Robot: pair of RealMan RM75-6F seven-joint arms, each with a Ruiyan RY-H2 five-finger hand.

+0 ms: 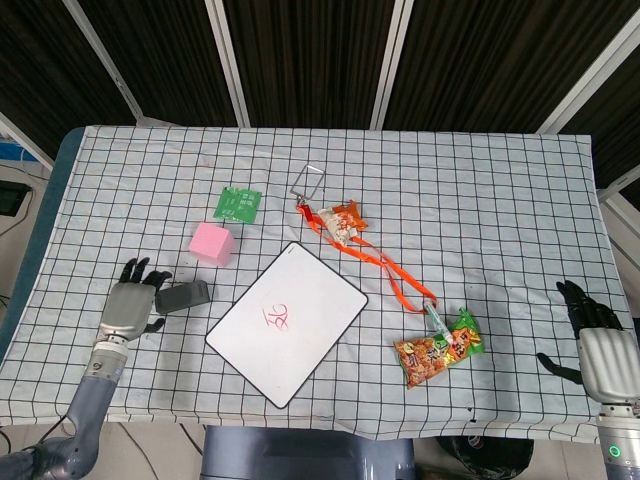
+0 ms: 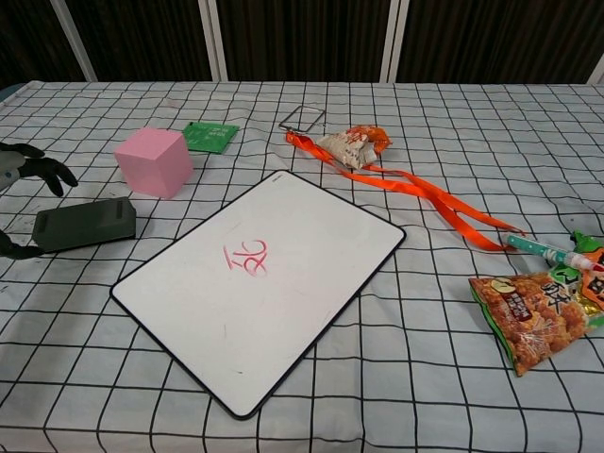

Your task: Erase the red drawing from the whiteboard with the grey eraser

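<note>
Still early: my left hand (image 1: pixel 130 302), fingers apart, beside grey eraser (image 1: pixel 182 296), ungrasped; red drawing (image 1: pixel 273 317) intact on whiteboard (image 1: pixel 320 290); right hand (image 1: pixel 597 345) spread, idle.

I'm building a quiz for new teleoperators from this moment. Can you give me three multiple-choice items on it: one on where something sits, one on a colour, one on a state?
1. Where does the grey eraser lie?
A. On the whiteboard
B. Left of the whiteboard, in front of the pink cube
C. Beside the snack bags

2. What colour is the lanyard strap?
A. Orange
B. Blue
C. Yellow

3. How is the left hand?
A. Wiping the drawing
B. Lifting the eraser
C. Open, beside the eraser

Key: 1 B, the eraser sits off the whiteboard, near the pink cube. 2 A, the strap is orange. 3 C, its fingers are spread at the eraser's end, and the red drawing is intact.
</note>
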